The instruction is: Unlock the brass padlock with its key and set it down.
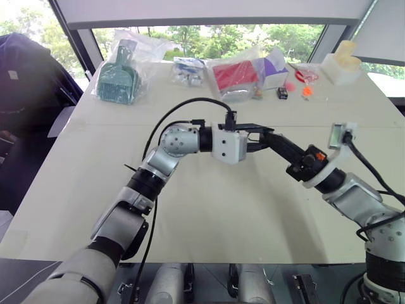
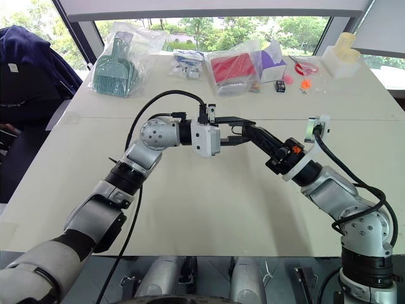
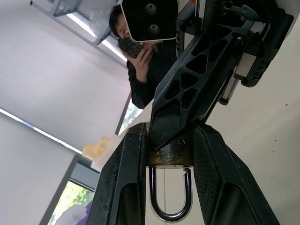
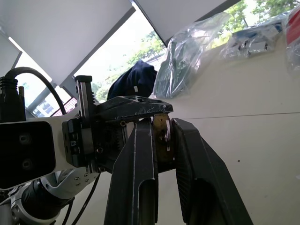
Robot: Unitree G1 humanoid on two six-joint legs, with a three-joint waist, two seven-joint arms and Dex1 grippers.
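Two robot arms meet over the table, a small brass padlock caught between them

The left gripper (image 1: 269, 134) is clenched on the brass padlock (image 3: 169, 155), holding it in the air well above the white table (image 1: 221, 209) — its gold body is pinched between the black fingers (image 3: 124, 187) and its silver loop looks free at one end. The right gripper (image 4: 161, 136) has its fingers drawn in close around the padlock's body too. By the look of it, the lock is already open — the setting down on the table seems left to do.
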